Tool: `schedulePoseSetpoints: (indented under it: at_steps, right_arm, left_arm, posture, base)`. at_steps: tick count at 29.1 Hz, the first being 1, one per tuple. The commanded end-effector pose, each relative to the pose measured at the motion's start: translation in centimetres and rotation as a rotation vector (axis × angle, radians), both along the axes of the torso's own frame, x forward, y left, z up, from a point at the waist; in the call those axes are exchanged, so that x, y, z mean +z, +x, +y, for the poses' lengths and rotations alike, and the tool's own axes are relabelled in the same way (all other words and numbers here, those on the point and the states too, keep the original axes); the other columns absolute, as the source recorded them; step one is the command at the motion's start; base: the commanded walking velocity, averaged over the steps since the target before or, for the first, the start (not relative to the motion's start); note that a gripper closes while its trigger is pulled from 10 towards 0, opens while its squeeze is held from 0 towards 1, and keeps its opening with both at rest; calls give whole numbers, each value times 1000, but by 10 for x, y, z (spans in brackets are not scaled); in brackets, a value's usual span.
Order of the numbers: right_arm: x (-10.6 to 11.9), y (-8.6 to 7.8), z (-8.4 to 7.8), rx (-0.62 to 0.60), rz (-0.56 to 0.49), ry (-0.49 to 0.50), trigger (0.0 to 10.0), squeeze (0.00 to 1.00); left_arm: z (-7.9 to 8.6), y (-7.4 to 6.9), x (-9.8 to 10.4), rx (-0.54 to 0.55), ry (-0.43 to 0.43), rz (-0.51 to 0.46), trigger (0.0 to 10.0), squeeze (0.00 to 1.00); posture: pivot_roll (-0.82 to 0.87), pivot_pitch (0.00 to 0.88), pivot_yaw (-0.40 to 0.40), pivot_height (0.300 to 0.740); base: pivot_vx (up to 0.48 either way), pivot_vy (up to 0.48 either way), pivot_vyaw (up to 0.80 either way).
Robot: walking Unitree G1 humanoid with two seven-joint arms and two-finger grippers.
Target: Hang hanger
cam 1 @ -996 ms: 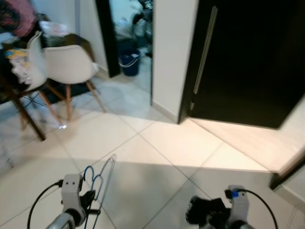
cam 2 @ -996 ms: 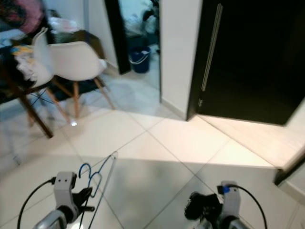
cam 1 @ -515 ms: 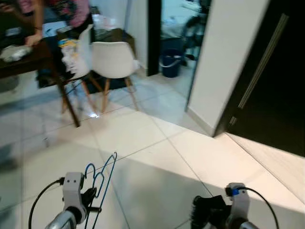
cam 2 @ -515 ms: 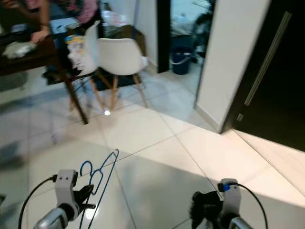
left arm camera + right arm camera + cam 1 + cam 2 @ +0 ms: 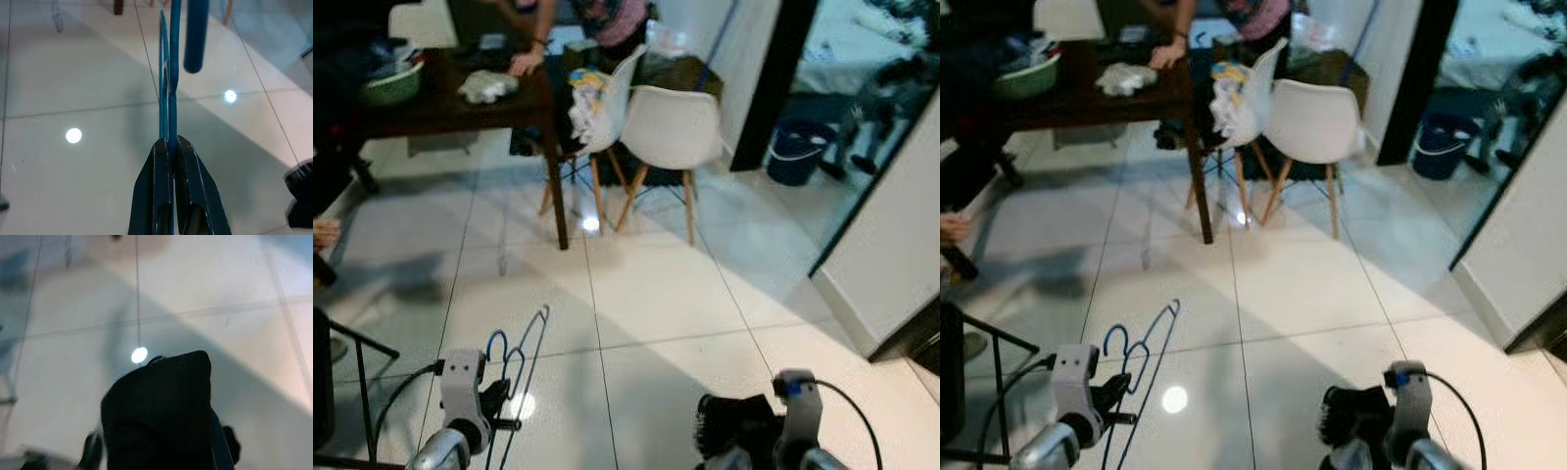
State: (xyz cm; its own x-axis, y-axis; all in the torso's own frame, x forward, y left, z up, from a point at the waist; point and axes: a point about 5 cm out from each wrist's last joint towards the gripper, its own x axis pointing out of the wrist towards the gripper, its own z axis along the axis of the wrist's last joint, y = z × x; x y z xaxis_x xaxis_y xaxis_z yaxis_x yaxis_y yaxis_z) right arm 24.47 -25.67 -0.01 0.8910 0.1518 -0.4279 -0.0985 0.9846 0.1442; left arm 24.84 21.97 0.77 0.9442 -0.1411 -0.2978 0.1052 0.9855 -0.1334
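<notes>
L gripper point(image 5: 494, 403), low left of the head view, is pinching a blue wire hanger point(image 5: 522, 367) w/ both fingers pressed tight on the wire; the wrist cam is showing the black fingers point(image 5: 155, 188) squeezing the blue strands, hook end curling above them. Hanger is sticking up and fwd from the gripper, over the glossy white tile floor point(image 5: 656, 294), touching nothing else. R gripper point(image 5: 729, 441), low right of frame, is gripping a bunched black cloth point(image 5: 159, 406); wrist cam there is mostly showing that dark lump over the tiles, so fingers themselves are hidden, but the cloth is sitting in their grasp. Upper left: dark wooden table point(image 5: 450, 103) w/ a green bowl point(image 5: 391, 83) and a pale rag point(image 5: 487, 86) on it; a person is leaning at its far side, hand point(image 5: 522, 65) resting on the top. Just right of the table, two white chairs point(image 5: 671, 127) on wooden legs. Upper right: blue bucket point(image 5: 795, 152) sitting past a dark door frame.
</notes>
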Motion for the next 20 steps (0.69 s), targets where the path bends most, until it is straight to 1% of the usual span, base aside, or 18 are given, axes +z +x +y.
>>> schedulePoseSetpoints:
  at_steps: [1,2,3,5,6,7,8,10,11,12,13,14,15,16,18,19,20]
  right_arm:
    - [34,24,-7,13,-138,-33,10000,0]
    - [34,24,-7,13,-138,-33,10000,0]
    - [41,29,-7,21,-164,-40,10000,0]
    - [73,49,-1,93,-268,-102,10000,0]
    - [84,54,3,118,-302,-125,10000,0]
    - [101,62,9,148,-357,-132,10000,0]
    - [101,62,9,148,-357,-132,10000,0]
    - [123,70,19,195,-430,-135,10000,0]
    - [123,70,19,195,-430,-135,10000,0]
    - [135,74,27,232,-470,-146,10000,0]
    - [157,76,40,292,-538,-146,10000,0]
    - [166,77,46,321,-569,-145,10000,0]
    - [166,77,46,321,-569,-145,10000,0]
    - [172,76,50,337,-585,-143,10000,0]
    - [172,76,50,337,-585,-143,10000,0]
    - [180,76,56,363,-606,-142,10000,0]
    - [180,76,56,363,-606,-142,10000,0]
  left_arm:
    - [4,18,30,-19,33,-118,10000,0]
    - [4,18,30,-19,33,-118,10000,0]
    - [3,22,35,-28,43,-139,10000,0]
    - [-2,36,60,-48,65,-226,10000,0]
    - [-4,41,68,-53,73,-256,10000,0]
    - [-8,47,80,-62,76,-299,10000,0]
    - [-8,47,80,-62,76,-299,10000,0]
    - [-16,54,97,-84,83,-362,10000,0]
    - [-16,54,97,-84,83,-362,10000,0]
    - [-21,57,108,-91,86,-397,10000,0]
    - [-31,62,125,-102,79,-455,10000,0]
    - [-36,63,133,-105,86,-481,10000,0]
    - [-36,63,133,-105,86,-481,10000,0]
    - [-38,63,137,-107,91,-493,10000,0]
    - [-38,63,137,-107,91,-493,10000,0]
    - [-40,65,145,-96,112,-512,10000,0]
    - [-40,65,145,-96,112,-512,10000,0]
  posture:
    - [17,109,-36,740]
    - [17,109,-36,740]
    - [18,110,-36,740]
    - [23,108,-36,740]
    - [23,108,-36,740]
    - [27,108,-33,740]
    - [27,108,-33,740]
    - [29,106,-33,740]
    - [29,106,-33,740]
    - [29,106,-34,740]
    - [30,107,-34,740]
    - [31,109,-33,740]
    - [31,109,-33,740]
    - [30,110,-33,740]
    - [30,110,-33,740]
    - [29,109,-32,740]
    - [29,109,-32,740]
  base:
    - [480,0,0]
    - [480,0,0]
    - [480,0,0]
    - [480,0,0]
    - [480,0,0]
    - [480,0,0]
    - [480,0,0]
    - [480,0,0]
    - [480,0,0]
    - [480,0,0]
    - [480,0,0]
    - [480,0,0]
    - [480,0,0]
    - [480,0,0]
    - [480,0,0]
    - [480,0,0]
    - [480,0,0]
